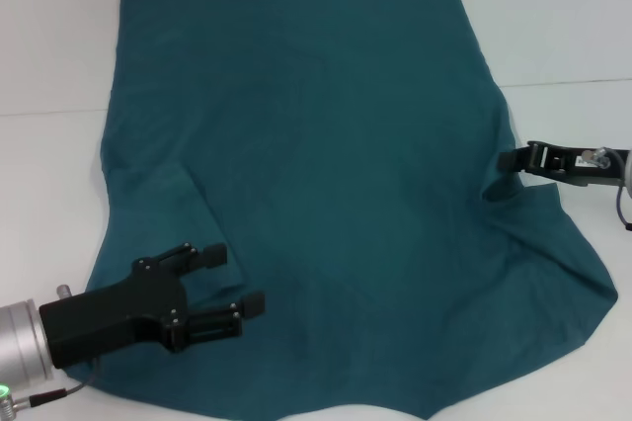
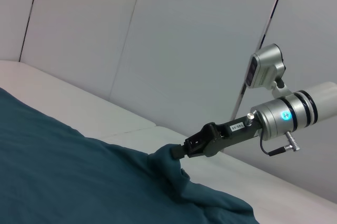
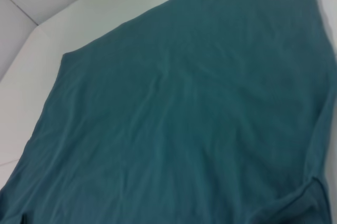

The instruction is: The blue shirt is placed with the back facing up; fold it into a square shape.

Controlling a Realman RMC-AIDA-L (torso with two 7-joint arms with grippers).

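the blue shirt (image 1: pixel 326 174) lay spread on the white surface (image 1: pixel 553 26). the right tool (image 1: pixel 515 160) pinched its side edge; the left tool (image 1: pixel 229 283) hovered spread wide, holding nothing. best to lift both edges evenly.

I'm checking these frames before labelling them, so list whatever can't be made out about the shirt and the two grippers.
- Dark teal-blue cotton shirt: its underside lies against the white table.
- Right gripper: its fingertips are buried in a bunched fold at the shirt's edge in the head and left wrist views, so the grip itself is hidden.
- Left gripper: open above the shirt; any contact with the cloth cannot be told.
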